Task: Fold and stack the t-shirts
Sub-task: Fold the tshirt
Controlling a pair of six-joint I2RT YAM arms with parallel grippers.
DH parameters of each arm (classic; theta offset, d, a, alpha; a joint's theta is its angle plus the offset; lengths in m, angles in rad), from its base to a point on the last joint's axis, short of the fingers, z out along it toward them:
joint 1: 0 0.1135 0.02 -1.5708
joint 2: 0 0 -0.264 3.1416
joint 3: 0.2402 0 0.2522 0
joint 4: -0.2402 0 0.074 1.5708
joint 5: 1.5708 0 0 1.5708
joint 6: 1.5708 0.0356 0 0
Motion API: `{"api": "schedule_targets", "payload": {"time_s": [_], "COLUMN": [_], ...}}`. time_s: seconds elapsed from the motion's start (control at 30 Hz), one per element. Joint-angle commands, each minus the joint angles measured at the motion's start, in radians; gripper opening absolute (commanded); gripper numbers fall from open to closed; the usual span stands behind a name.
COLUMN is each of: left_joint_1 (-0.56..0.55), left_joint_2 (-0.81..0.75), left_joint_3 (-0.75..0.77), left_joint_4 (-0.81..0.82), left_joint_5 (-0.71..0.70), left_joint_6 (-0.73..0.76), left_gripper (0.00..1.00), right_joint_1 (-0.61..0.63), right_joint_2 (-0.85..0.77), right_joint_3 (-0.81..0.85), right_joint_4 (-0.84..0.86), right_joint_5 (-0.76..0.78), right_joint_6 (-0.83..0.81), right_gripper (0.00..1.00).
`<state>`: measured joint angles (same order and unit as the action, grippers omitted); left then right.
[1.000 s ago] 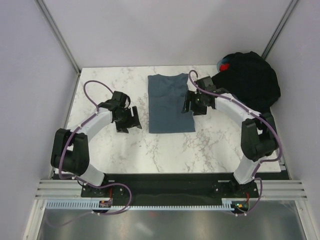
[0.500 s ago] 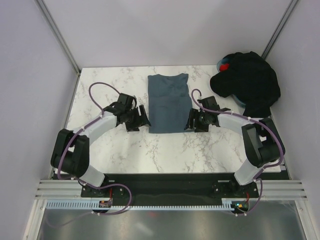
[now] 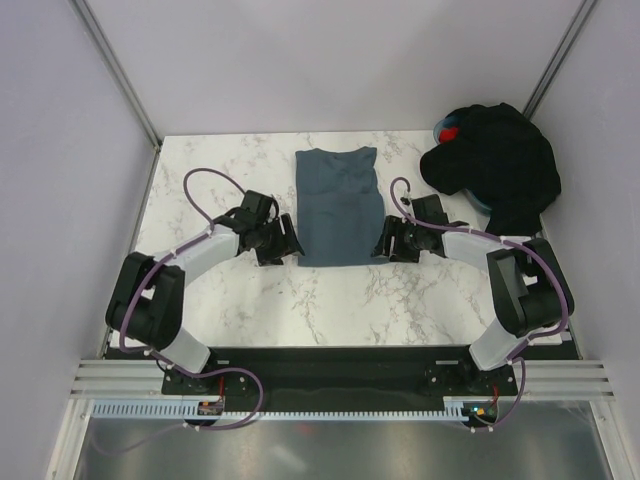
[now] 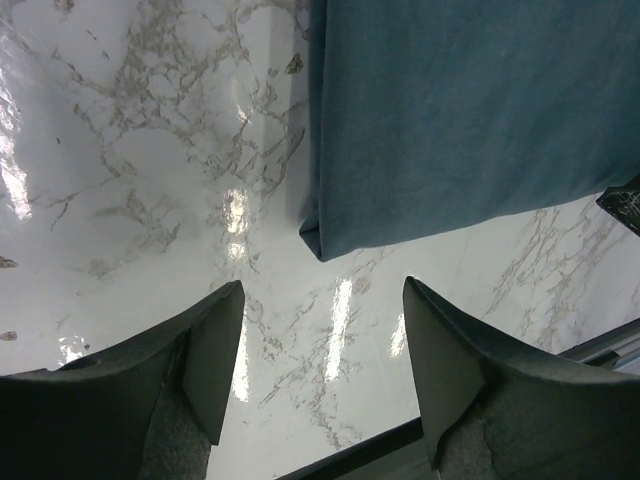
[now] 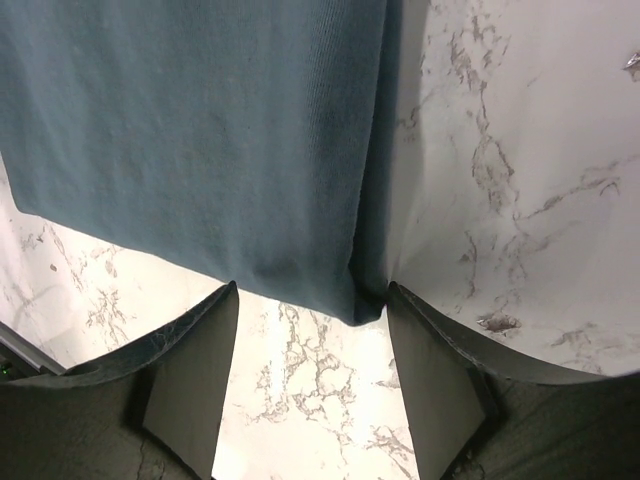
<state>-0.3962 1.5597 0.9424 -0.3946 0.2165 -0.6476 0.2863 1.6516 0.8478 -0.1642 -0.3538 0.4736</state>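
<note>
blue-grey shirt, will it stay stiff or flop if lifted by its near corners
Probably floppy: the blue-grey shirt lies flat in thin folded layers, so lifted corners would likely sag. It may slide easily; the marble table looks glossy.

One folded, the rest heaped.
The slate blue-grey t-shirt (image 3: 336, 205) lies flat, folded into a long rectangle; the black t-shirts (image 3: 500, 165) sit crumpled far right.
</note>
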Motion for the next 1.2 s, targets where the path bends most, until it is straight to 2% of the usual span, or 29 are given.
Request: {"api": "schedule_targets", "payload": {"time_s": [0.0,0.1,0.23,0.5,0.63,0.73,0.83,0.9,0.93,1.03,1.17], "left_joint_1": [-0.018,-0.023,-0.027,-0.038,-0.039,-0.039,-0.039,-0.039,-0.039,-0.04,-0.041], "left_joint_2": [0.025,0.037,0.062,0.106,0.126,0.137,0.148,0.155,0.158,0.161,0.102], "left_joint_3": [-0.017,-0.025,-0.028,-0.025,-0.04,-0.04,-0.045,-0.045,-0.041,-0.04,-0.05], "left_joint_4": [0.054,0.065,0.088,0.128,0.152,0.169,0.181,0.191,0.191,0.191,0.146], "left_joint_5": [-0.011,-0.019,-0.017,-0.014,-0.022,-0.029,-0.052,-0.065,-0.066,-0.06,-0.031], "left_joint_6": [-0.04,-0.043,-0.052,-0.07,-0.084,-0.086,-0.089,-0.087,-0.084,-0.086,-0.087], "left_gripper": [0.72,0.7,0.69,0.62,0.57,0.5,0.38,0.27,0.16,0.02,0.02], "right_joint_1": [-0.015,-0.016,-0.018,-0.018,-0.018,-0.016,-0.018,-0.016,-0.018,-0.018,-0.018], "right_joint_2": [0.022,0.019,0.028,0.069,0.079,0.077,0.077,0.076,0.074,0.068,0.014], "right_joint_3": [-0.044,-0.049,-0.053,-0.09,-0.107,-0.108,-0.112,-0.113,-0.115,-0.119,-0.136], "right_joint_4": [-0.024,-0.023,-0.014,0.049,0.068,0.071,0.071,0.068,0.065,0.058,0.049], "right_joint_5": [0.055,0.053,0.03,-0.031,-0.047,-0.051,-0.059,-0.06,-0.06,-0.074,-0.125], "right_joint_6": [-0.052,-0.056,-0.059,-0.032,-0.024,-0.018,-0.015,-0.013,-0.012,0.002,0.063], "right_gripper": [0.69,0.68,0.58,0.2,0.1,0.06,0.01,0.0,0.0,0.0,0.0]}}
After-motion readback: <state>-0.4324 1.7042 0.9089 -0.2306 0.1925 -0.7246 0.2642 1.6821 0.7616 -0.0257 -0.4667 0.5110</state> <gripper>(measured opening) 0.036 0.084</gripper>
